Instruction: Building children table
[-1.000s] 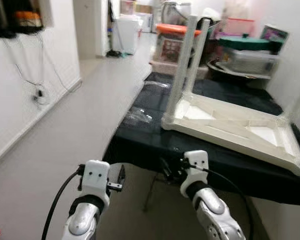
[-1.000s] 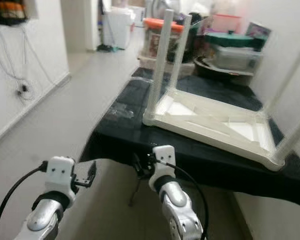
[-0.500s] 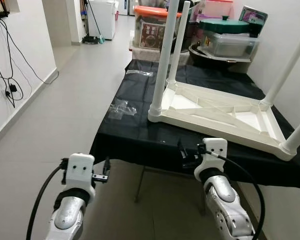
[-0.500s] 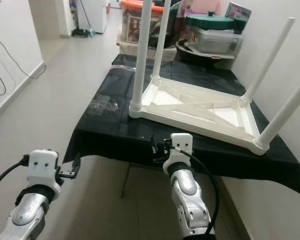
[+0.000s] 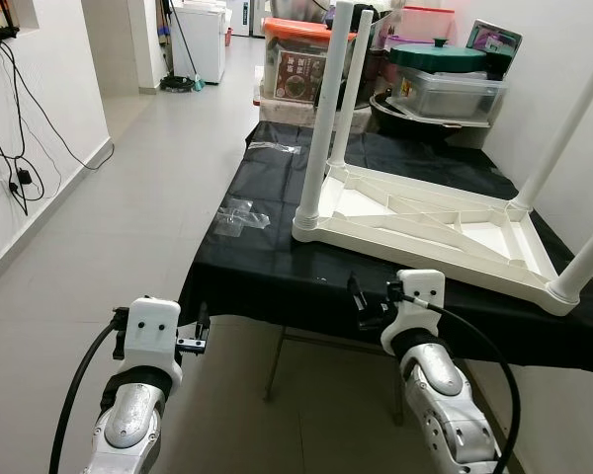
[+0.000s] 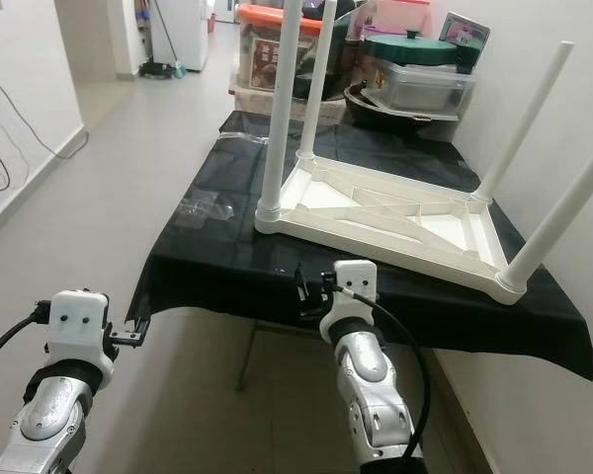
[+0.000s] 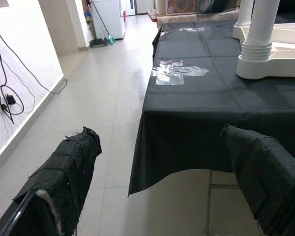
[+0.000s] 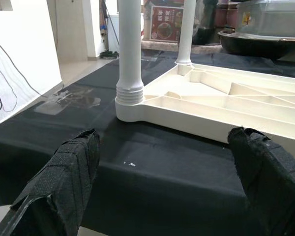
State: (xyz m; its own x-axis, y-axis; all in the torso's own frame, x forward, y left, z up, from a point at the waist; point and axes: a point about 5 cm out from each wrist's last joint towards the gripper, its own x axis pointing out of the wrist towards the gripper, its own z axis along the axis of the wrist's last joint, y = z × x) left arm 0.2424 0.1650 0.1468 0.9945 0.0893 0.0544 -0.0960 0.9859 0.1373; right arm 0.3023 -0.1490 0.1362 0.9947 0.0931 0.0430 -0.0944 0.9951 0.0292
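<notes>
Upturned children's table [image 5: 430, 222] on the black-clothed bench [image 5: 277, 276], four legs up.
Both the left gripper [image 7: 157, 182] and right gripper [image 8: 162, 172] spread wide, empty; a careless reach could topple it.

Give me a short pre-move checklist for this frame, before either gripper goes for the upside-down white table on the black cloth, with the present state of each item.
1. White table lies tabletop-down on the black cloth: ok.
2. Four legs stand up from its corners, including the near leg: ok; whether they are screwed tight: cannot tell.
3. Left gripper open and holding nothing, over the floor beside the cloth's edge: ok.
4. Right gripper open and holding nothing, facing the near leg's base: ok.
5. Strips of clear tape lie on the cloth apart from the table: ok.
6. Stored tubs behind the table stand apart from it: ok.
</notes>
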